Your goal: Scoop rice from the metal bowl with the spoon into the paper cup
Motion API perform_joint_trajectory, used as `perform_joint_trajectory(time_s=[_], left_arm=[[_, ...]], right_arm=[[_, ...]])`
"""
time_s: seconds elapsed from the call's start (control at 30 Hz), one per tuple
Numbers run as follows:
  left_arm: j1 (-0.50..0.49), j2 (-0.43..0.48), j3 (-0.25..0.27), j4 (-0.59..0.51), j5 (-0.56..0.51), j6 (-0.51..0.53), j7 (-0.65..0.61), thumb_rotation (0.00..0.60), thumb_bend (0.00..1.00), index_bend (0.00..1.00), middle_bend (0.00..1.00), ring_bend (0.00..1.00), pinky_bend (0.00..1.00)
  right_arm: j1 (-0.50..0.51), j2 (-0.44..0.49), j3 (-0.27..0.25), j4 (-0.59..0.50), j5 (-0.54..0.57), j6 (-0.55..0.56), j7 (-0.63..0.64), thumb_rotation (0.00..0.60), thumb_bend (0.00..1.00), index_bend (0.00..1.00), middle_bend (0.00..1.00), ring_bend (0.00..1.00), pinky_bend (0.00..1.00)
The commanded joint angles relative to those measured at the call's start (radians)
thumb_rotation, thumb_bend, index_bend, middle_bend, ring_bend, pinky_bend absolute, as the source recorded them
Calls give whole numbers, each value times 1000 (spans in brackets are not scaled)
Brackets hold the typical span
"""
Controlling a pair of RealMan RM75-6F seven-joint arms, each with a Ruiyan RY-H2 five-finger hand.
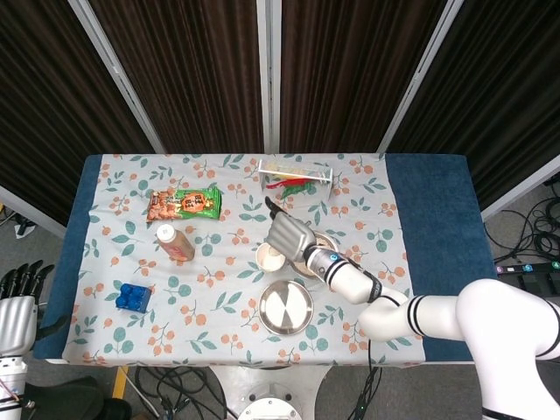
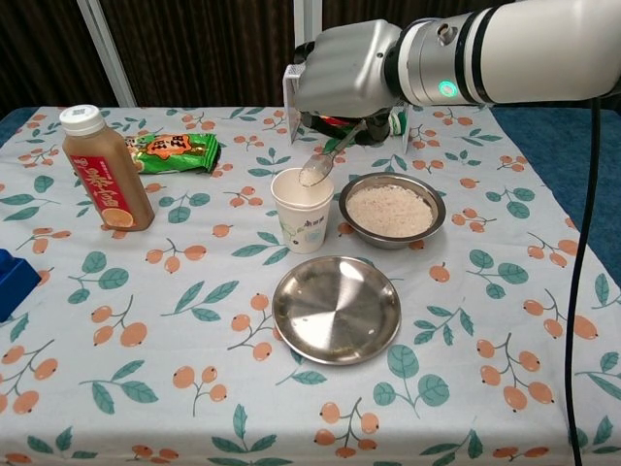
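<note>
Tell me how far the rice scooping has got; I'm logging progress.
Done: the right hand holds the spoon, loaded with rice. In hand: the spoon's bowl is tilted over the mouth of the paper cup, about to tip. Left: emptying it; whether any rice is in the cup cannot be seen, and the metal bowl is well filled. The left hand waits off the table.

Metal, paper, plastic and printed cloth

The right hand [image 2: 347,70] has a smooth, satin silver-grey shell; under its fingers the spoon [image 2: 318,171] is shiny metal. Below the fingers stands a matt white paper cup [image 2: 302,211], beside it a brushed metal bowl [image 2: 392,211] of grainy white rice and a glossy metal plate [image 2: 337,309]. The tablecloth [image 2: 146,320] is matt printed fabric. The snack bag [image 2: 175,151] looks like glossy plastic.
</note>
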Motion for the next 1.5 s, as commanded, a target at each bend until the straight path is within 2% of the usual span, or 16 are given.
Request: perform_joint_trajectory(time_s=[0.03,0.37,0.73,0.93,1.13,1.3,1.5], left_arm=[[0,-1,0,2,4,4,-2,600,52,221,207,107,117],[6,-4,2,4,3,7,-10,600,51,221,207,108,117],[9,-4,3,4,12,13,-20,600,51,221,207,107,117],[9,-2,2,5,12,13,-20,600,51,221,207,107,117],[9,0,2,1,15,14,-18,600,52,221,207,108,117],[9,5,0,-8,16,17,-11,600,51,221,207,107,117],[1,15,-3,-22,21,15,6,600,51,221,207,107,117]], right_arm=[[17,-37,-43,2,-53,74,-121,600,365,639,613,236,0],[-4,-94,-74,62,-219,143,-261,600,347,668,618,247,0],[-44,-110,-58,52,-220,175,-403,600,347,676,623,250,0],[-68,-101,-40,23,-227,185,-411,600,348,676,624,250,0],[-97,-74,0,9,-212,174,-335,600,345,676,623,251,0],[-167,-52,38,-15,-222,212,-170,600,339,676,621,252,0],[-268,-7,72,-82,-268,258,87,600,334,673,619,253,0]])
